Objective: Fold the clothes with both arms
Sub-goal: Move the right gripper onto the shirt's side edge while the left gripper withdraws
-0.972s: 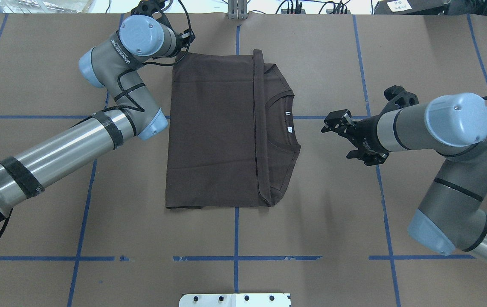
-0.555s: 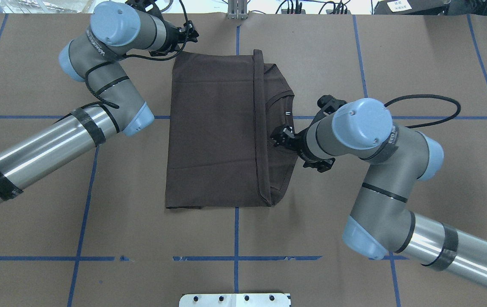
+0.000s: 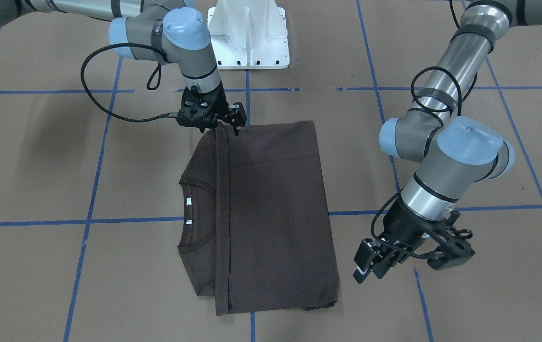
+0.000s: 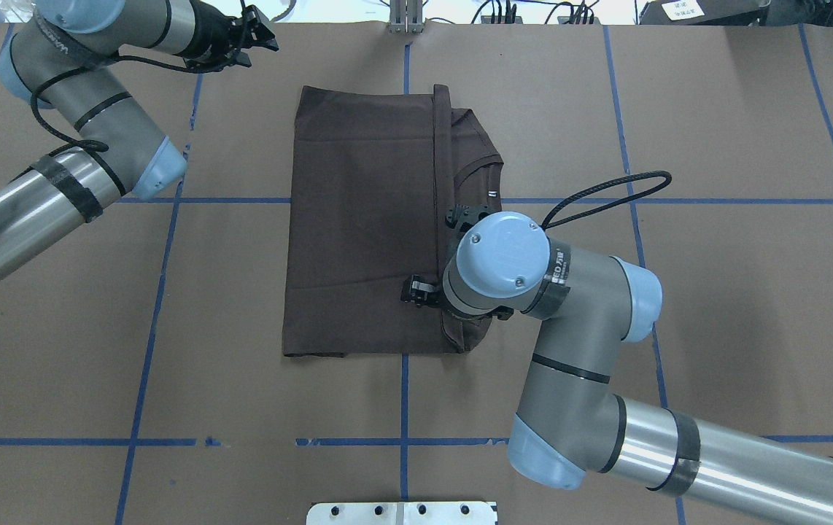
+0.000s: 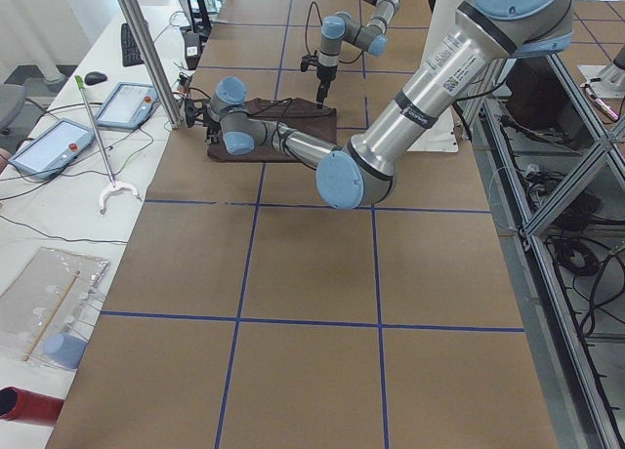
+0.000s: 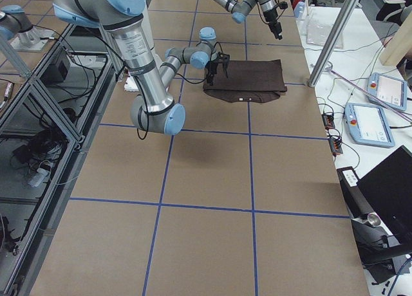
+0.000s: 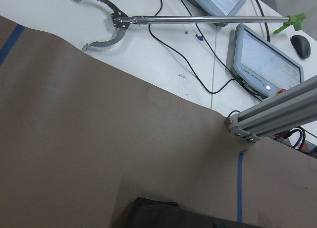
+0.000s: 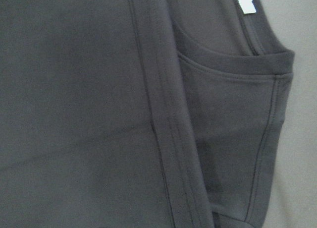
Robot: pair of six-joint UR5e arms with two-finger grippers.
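overhead exterior: a dark brown shirt (image 4: 358, 233) lies flat on the worktop (image 4: 715, 306), folded into a long rectangle. the right arm (image 4: 577, 350) bends over one long side of it, and the left arm (image 4: 59, 189) is off towards a far corner.
shirt: directly beneath the right fingers (image 3: 237, 116) and well apart from the left fingers (image 4: 265, 35).
folded edge (image 8: 158, 114): a stitched strip running the length of the shirt, passing right under the right fingers.
collar (image 3: 195, 187): round and ribbed, beside the folded edge, just past the right fingers, with two small white labels (image 3: 188, 201) inside it.
right fingers: pointing down over the shirt, spread apart and grasping nothing. whether their tips touch the cloth cannot be told.
left fingers: released, holding nothing, hovering over the brown paper. the shirt's nearest corner lies off to one side of them.
left wrist-mounted: one shirt corner shows at the bottom edge. past the worktop's rim, ahead of the left fingers, lie a long metal grabber tool (image 7: 148, 19), a grey screen (image 7: 265, 62) and a metal post (image 7: 277, 114).
worktop: brown paper crossed by blue tape lines (image 4: 402, 441).
base (image 3: 249, 38): white, behind the right fingers on the robot's side.
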